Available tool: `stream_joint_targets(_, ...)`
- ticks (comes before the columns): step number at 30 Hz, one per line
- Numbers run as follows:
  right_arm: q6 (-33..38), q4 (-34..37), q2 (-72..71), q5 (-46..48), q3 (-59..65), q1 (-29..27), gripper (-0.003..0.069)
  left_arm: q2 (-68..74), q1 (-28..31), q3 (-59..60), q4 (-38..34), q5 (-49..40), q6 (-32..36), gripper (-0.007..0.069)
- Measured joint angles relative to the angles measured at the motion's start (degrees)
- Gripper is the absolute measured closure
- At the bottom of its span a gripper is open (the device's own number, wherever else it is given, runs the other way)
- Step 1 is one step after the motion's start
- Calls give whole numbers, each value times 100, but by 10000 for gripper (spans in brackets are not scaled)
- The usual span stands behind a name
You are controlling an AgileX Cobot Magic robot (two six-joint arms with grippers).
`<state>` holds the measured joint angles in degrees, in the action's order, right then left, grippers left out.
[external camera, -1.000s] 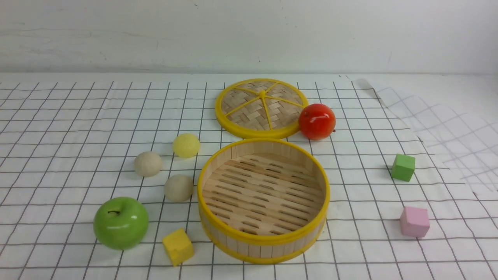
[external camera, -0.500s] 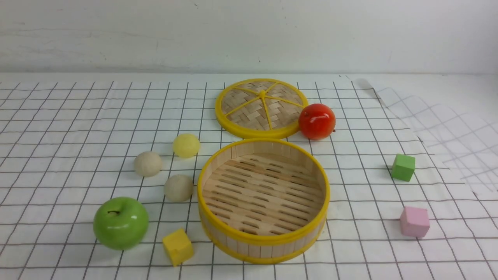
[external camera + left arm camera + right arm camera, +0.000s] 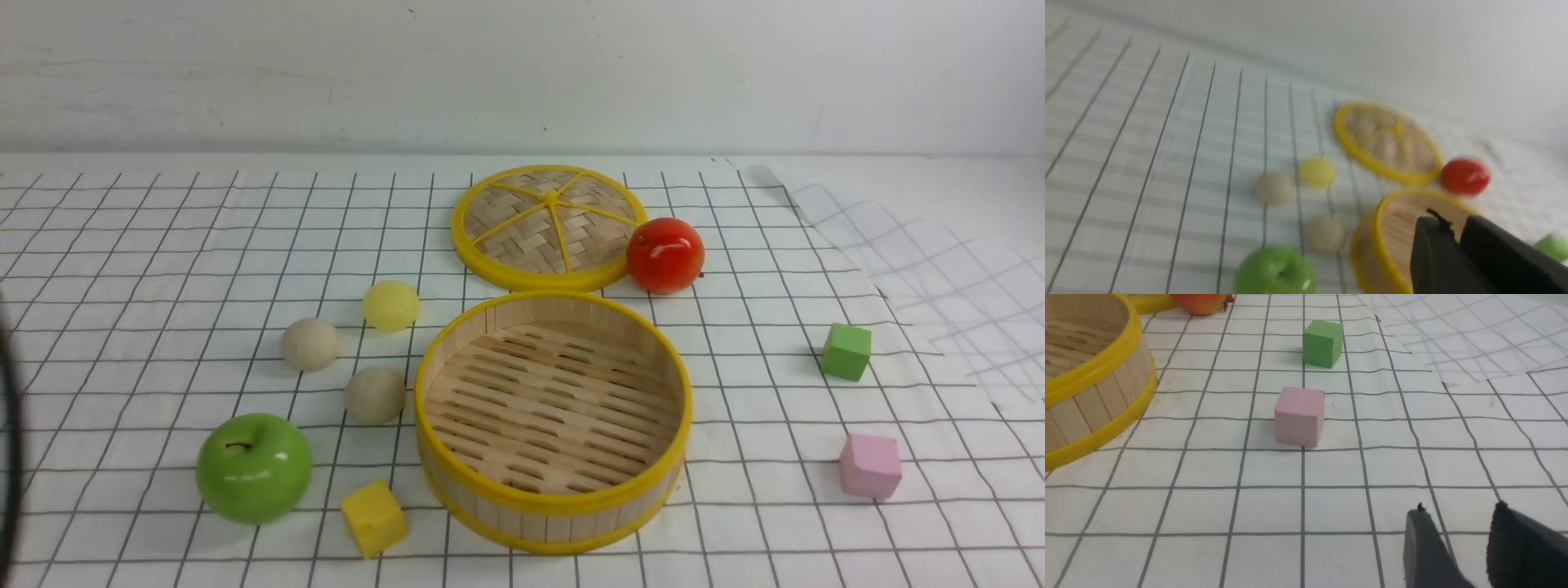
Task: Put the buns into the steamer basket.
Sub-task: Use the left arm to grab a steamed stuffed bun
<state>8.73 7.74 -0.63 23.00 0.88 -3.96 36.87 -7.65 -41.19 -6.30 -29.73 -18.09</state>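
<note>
Three buns lie on the checked cloth left of the steamer basket (image 3: 553, 504): a pale yellow bun (image 3: 391, 305), a beige bun (image 3: 310, 344) and a second beige bun (image 3: 375, 394) nearest the basket. The basket is empty. The left wrist view is blurred and shows the yellow bun (image 3: 1317, 172), both beige buns (image 3: 1274, 188) (image 3: 1326, 233) and the basket (image 3: 1378, 228). My left gripper (image 3: 1455, 228) is part open and empty, well short of the buns. My right gripper (image 3: 1459, 516) is open and empty, low over the cloth, near the pink cube (image 3: 1299, 415).
The woven lid (image 3: 549, 227) and a red apple (image 3: 665, 255) lie behind the basket. A green apple (image 3: 254, 467) and a yellow cube (image 3: 373, 517) are front left. A green cube (image 3: 846, 351) and the pink cube (image 3: 871, 465) are at right. A dark arm part (image 3: 8, 457) shows at the left edge.
A dark part of my left arm has come into the front view at the left edge. The buns, the basket and the other objects have not moved.
</note>
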Motion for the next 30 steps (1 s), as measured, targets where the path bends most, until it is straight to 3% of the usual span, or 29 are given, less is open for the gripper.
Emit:
stream_joint_targets(7, 0, 0, 0, 0, 0, 0, 420, 1601, 6, -44, -235, -27, 11, 531)
stream_joint_targets(15, 0, 0, 0, 0, 0, 0, 420, 3990, 6, -1827, -378, -871, 813, 519)
stream_joint_targets(20, 0, 0, 0, 0, 0, 0, 420, 5239, 6, -2977, -401, -1322, 859, 515)
stream_joint_targets(30, 0, 0, 0, 0, 0, 0, 420, 6703, 6, -4183, -373, -1393, 646, 473)
